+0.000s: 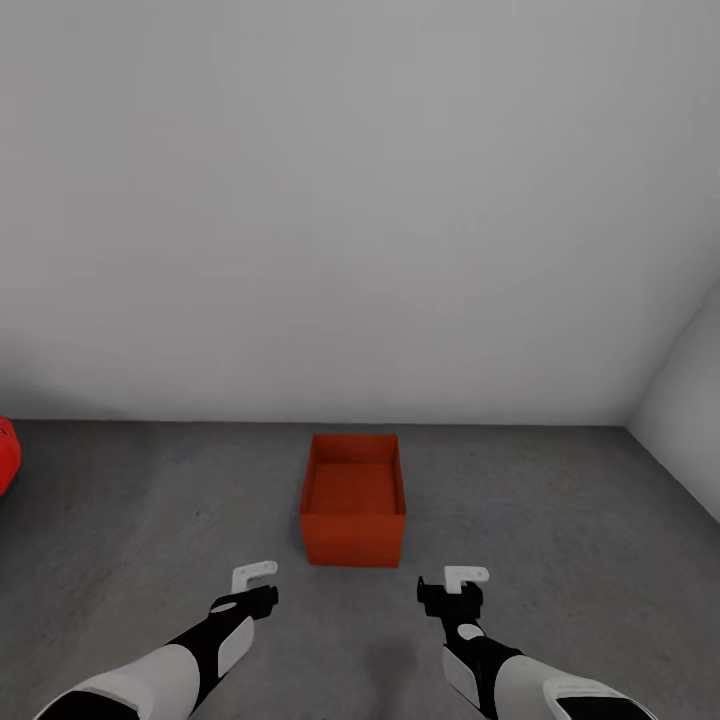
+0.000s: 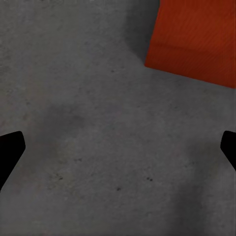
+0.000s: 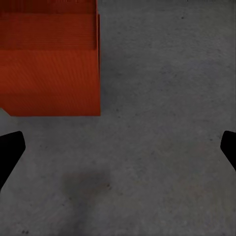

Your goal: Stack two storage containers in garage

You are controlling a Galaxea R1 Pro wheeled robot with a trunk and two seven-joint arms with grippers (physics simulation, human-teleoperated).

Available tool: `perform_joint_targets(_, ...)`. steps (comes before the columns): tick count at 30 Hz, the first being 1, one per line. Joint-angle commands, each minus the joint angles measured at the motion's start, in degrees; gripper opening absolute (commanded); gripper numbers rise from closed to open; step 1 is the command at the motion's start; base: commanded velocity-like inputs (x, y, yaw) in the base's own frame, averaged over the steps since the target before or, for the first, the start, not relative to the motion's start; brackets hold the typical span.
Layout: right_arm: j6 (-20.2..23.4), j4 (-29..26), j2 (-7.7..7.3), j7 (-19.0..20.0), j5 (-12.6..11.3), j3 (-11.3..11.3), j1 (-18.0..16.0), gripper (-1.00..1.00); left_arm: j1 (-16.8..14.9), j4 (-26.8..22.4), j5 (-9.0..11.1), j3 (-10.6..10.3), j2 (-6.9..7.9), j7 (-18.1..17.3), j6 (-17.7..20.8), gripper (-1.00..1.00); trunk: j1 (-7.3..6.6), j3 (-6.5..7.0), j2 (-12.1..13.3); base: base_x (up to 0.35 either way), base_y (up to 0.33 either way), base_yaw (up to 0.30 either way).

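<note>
One red-orange storage container (image 1: 353, 500) stands upright and open-topped on the dark grey garage floor (image 1: 150, 520), close to the back wall. Nothing shows inside it. My left gripper (image 1: 255, 585) hangs open a little short of the container's near left corner, and my right gripper (image 1: 455, 590) hangs open off its near right corner. Neither holds anything. The left wrist view catches a corner of the container (image 2: 196, 39) beyond the open left gripper (image 2: 118, 152). In the right wrist view the container's (image 3: 49, 64) side lies ahead of the open right gripper (image 3: 118, 152).
A pale grey wall (image 1: 360, 200) rises just behind the container, and a second wall (image 1: 690, 400) closes the corner at the right. A bit of the red car (image 1: 5, 455) pokes in at the far left edge. Bare concrete spreads on both sides of the box.
</note>
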Motion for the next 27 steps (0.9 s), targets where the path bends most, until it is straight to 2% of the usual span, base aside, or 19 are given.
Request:
perform_joint_targets(1, -0.16, 0.12, 0.01, -0.35, 0.55, -0.24, -0.07, 1.0, -0.05, 0.04, 0.55, -0.49, 0.0, 0.22, -0.2, 1.0, 0.02, 0.01, -0.08, 0.0, 0.0, 0.0)
perform_joint_targets(27, -0.16, 0.12, 0.01, -0.35, 0.58, -0.24, -0.07, 1.0, -0.05, 0.04, 0.55, -0.49, 0.0, 0.23, -0.11, 1.0, 0.02, 2.45, -0.08, 0.0, 0.0, 0.0)
